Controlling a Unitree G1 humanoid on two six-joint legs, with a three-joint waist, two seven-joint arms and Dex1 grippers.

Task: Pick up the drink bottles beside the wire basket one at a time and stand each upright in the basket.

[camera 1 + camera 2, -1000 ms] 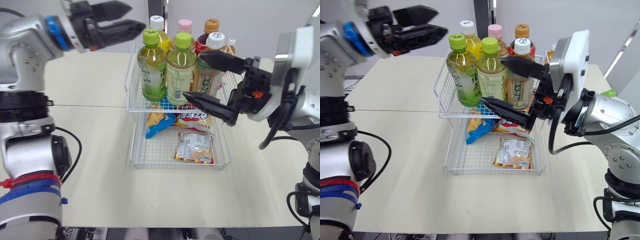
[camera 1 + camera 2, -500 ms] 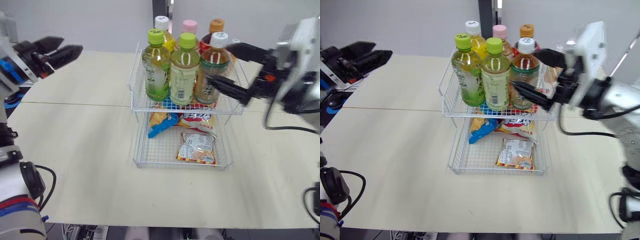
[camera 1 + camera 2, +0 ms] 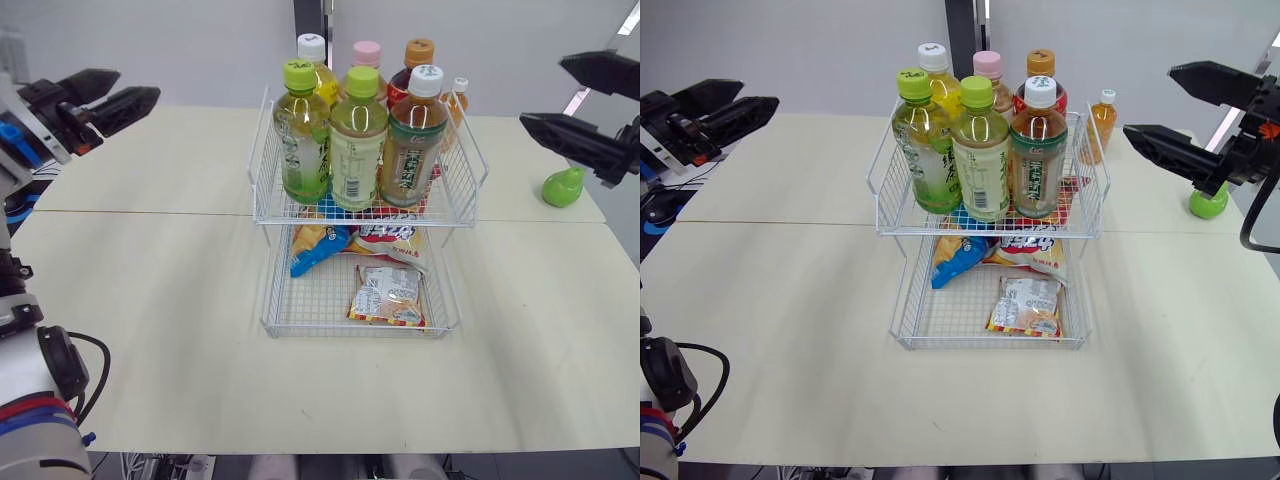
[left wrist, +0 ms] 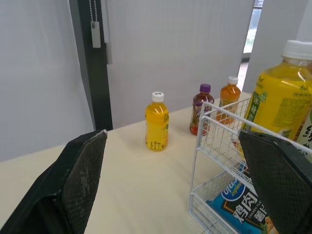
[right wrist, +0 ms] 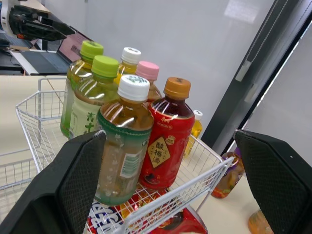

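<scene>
Left gripper (image 3: pixel 138 84): you held it raised at the far left side of the desk (image 3: pixel 150 300), well apart from the wire basket (image 3: pixel 350 222). Its two black fingers were spread wide and carried nothing.
Right gripper (image 3: pixel 542 92): you held it raised to the right of the basket. Its fingers were parted and empty, with the tips pointed toward the basket.
Basket: two tiers, standing at the middle of the desk.
Upper tier (image 3: pixel 262 170): six bottles stood upright in two rows.
Front row, from the robot's left: a green-capped bottle (image 3: pixel 300 130), a second green-capped bottle (image 3: pixel 358 140) and a white-capped tea bottle (image 3: pixel 408 140), packed side by side.
Back row, from the robot's left: a white-capped yellow bottle (image 3: pixel 315 60), a pink-capped bottle (image 3: pixel 367 55) and an orange-capped red bottle (image 5: pixel 165 146).
Lower tier (image 3: pixel 300 305): a blue snack bag (image 3: pixel 318 250) lay toward the rear. A clear snack packet (image 3: pixel 388 297) lay flat on the mesh near the front.
Bottles outside the basket: three stood upright on the desk behind it. These were a yellow juice bottle (image 4: pixel 156 124), a purple-capped bottle (image 4: pixel 199 112) and a small orange bottle (image 3: pixel 1100 125). All were apart from both of your grippers.
Green pear-shaped object (image 3: pixel 560 188): it rested on the desk near the right edge, close to the right gripper but apart from it.
</scene>
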